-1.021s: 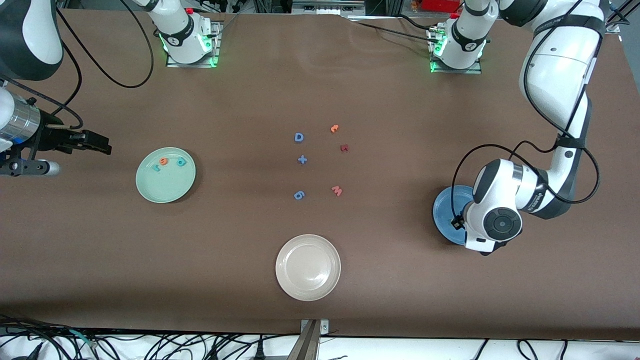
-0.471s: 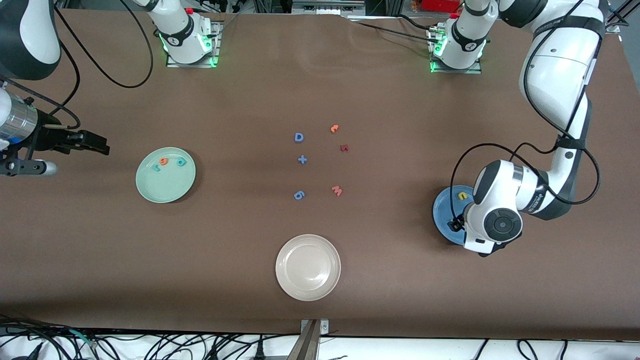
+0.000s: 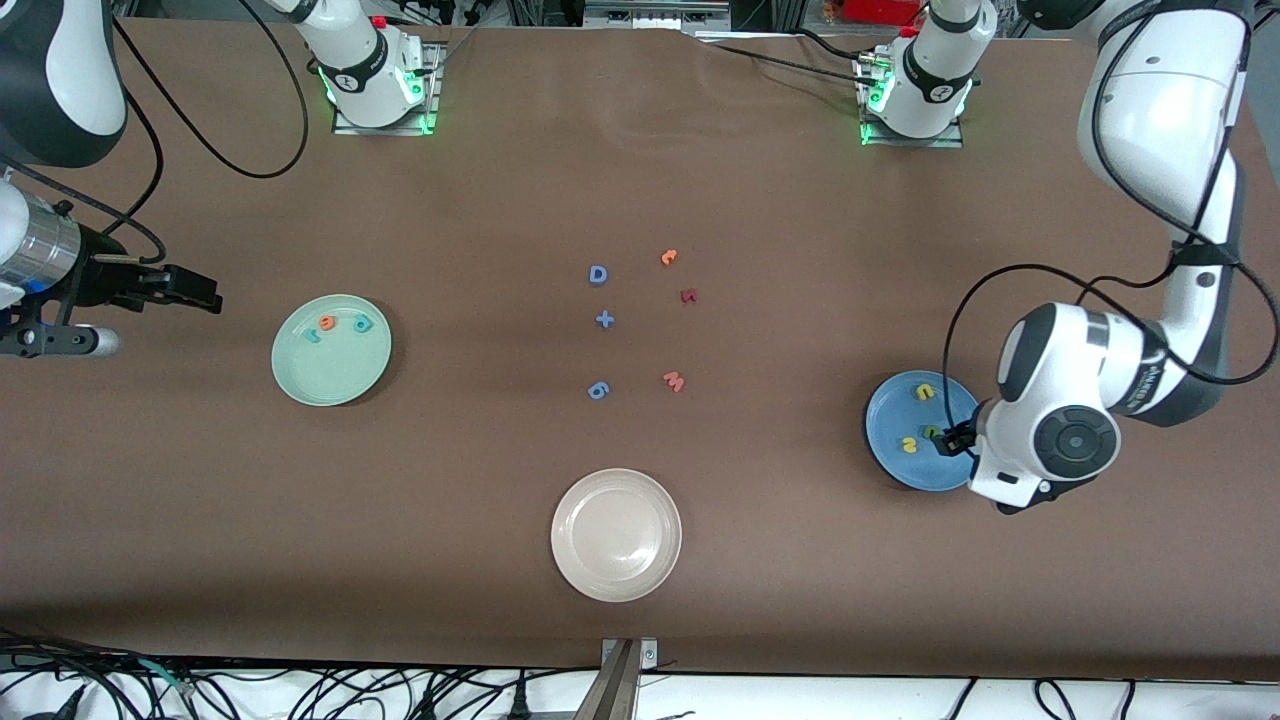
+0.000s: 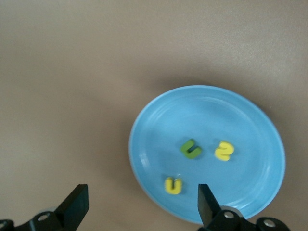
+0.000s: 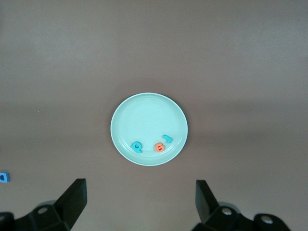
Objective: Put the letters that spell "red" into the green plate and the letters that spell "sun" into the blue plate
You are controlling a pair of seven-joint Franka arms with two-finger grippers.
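The green plate [image 3: 335, 378] [image 5: 144, 118] lies toward the right arm's end of the table and holds the teal r [image 3: 313, 336] [image 5: 166, 138], the orange e [image 3: 326, 322] [image 5: 159, 147] and the teal d [image 3: 363, 323] [image 5: 137, 147]. The blue plate [image 3: 893, 420] [image 4: 240, 120] holds a yellow arch letter [image 3: 925, 392] [image 4: 173, 185], a green arch letter [image 3: 930, 431] [image 4: 191, 148] and a yellow s [image 3: 909, 444] [image 4: 224, 150]. My left gripper [image 3: 957, 440] [image 4: 142, 202] hangs open and empty over the blue plate's rim. Over bare table beside the green plate, my right gripper [image 3: 203, 290] [image 5: 139, 197] waits open and empty.
Loose letters lie mid-table: a blue D [image 3: 598, 274], a blue plus [image 3: 604, 320], a blue 6 [image 3: 598, 390], an orange letter [image 3: 669, 257], a dark red letter [image 3: 688, 296] and a pink W [image 3: 674, 380]. A cream-white plate [image 3: 616, 535] sits nearer the front camera.
My left gripper opened over the blue plate and drew back toward the left arm's end of the table, uncovering the three letters in the plate. The right arm stayed nearly still.
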